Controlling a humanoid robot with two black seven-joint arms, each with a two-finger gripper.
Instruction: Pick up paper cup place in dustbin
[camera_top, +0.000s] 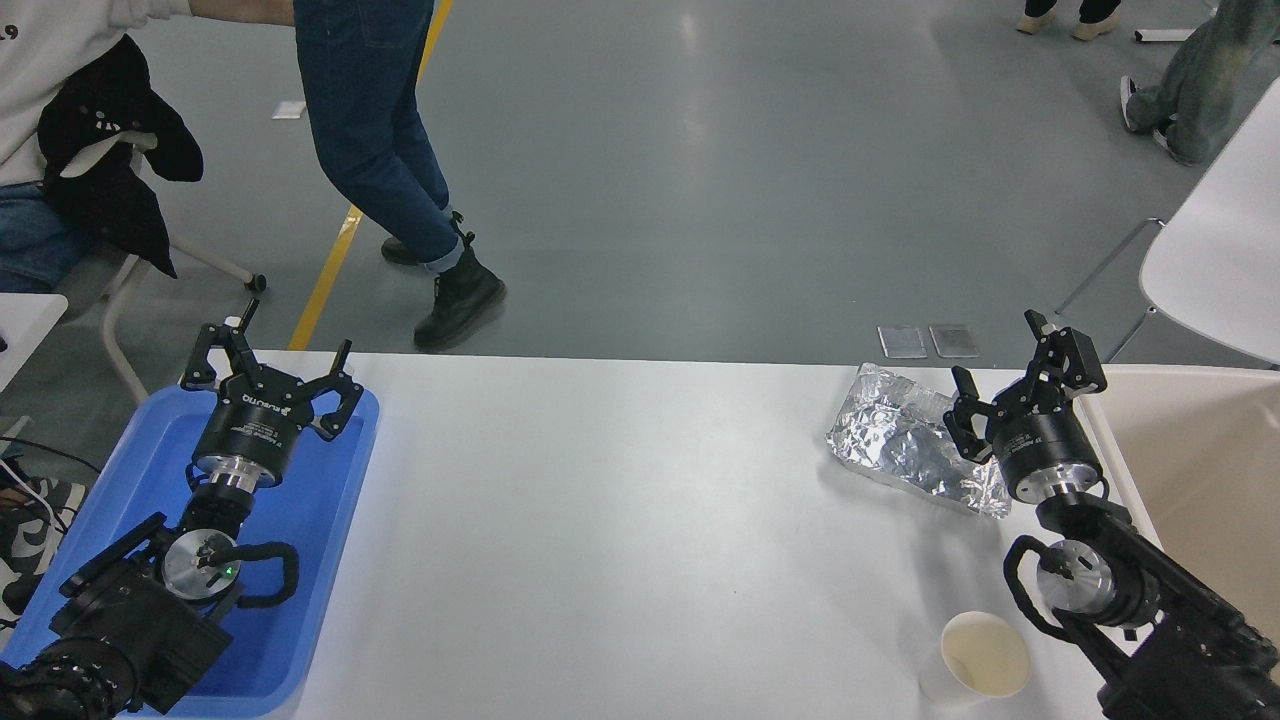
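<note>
- Small white paper cup (985, 655): upright, near table edge, beside right arm, untouched.
- Right gripper (1015, 385): fingers spread, empty, raised, farther back than cup.
- Large beige plastic dustbin (1200, 470): right, close for short carry.
- Left gripper (270, 370): spread, parked over blue plastic tray (320, 520).

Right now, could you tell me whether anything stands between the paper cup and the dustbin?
Only the right arm itself: it lies between the paper cup and the dustbin. The foil tray sits farther back, clear.

both arms are black. each end effector, left (270, 372) and right (1010, 385), has a round black body with small white print, a silver ring below it, jointed black fingers, and a looped black cable near a silver wrist disc.
</note>
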